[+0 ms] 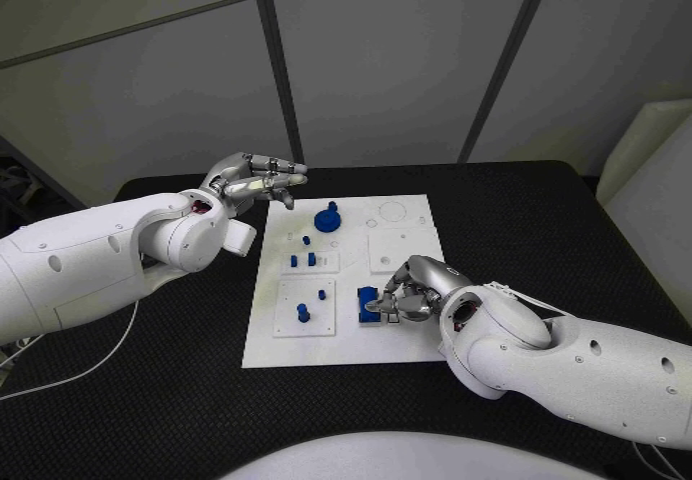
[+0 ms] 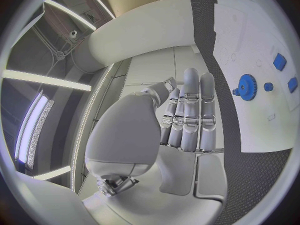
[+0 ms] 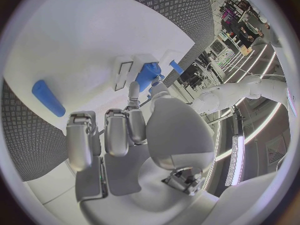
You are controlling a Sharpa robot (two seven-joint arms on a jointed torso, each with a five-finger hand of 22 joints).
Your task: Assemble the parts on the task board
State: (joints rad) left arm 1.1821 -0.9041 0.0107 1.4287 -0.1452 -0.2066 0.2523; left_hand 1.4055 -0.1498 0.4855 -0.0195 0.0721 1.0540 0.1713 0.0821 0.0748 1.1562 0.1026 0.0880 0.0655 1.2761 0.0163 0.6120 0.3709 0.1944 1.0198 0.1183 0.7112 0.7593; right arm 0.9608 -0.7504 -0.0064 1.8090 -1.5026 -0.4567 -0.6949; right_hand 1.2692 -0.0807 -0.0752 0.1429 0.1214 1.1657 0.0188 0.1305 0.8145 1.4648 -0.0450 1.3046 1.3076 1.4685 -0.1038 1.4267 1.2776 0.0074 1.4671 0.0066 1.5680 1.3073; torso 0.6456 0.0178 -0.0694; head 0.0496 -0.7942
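The white task board [image 1: 346, 340] lies in the middle of the black table. On its far part stands a blue gear [image 1: 329, 217] [image 2: 247, 87], with small blue pegs [image 1: 306, 260] nearer on the left side. A blue block [image 1: 369, 305] [image 3: 149, 75] stands near the front middle. My right hand [image 1: 410, 290] [image 3: 125, 135] is above the board, its thumb and a finger pinching that block from the right. My left hand [image 1: 257, 181] [image 2: 187, 115] hovers above the board's far left corner, fingers stretched out and holding nothing. A blue bar [image 3: 48, 98] lies flat on the board.
Another small blue piece [image 1: 304, 312] sits on a raised square plate at the board's front left. Round recesses and a square plate [image 1: 392, 212] mark the far right part. Black table [image 1: 173, 380] surrounds the board; a white box [image 1: 656, 170] stands at the far right.
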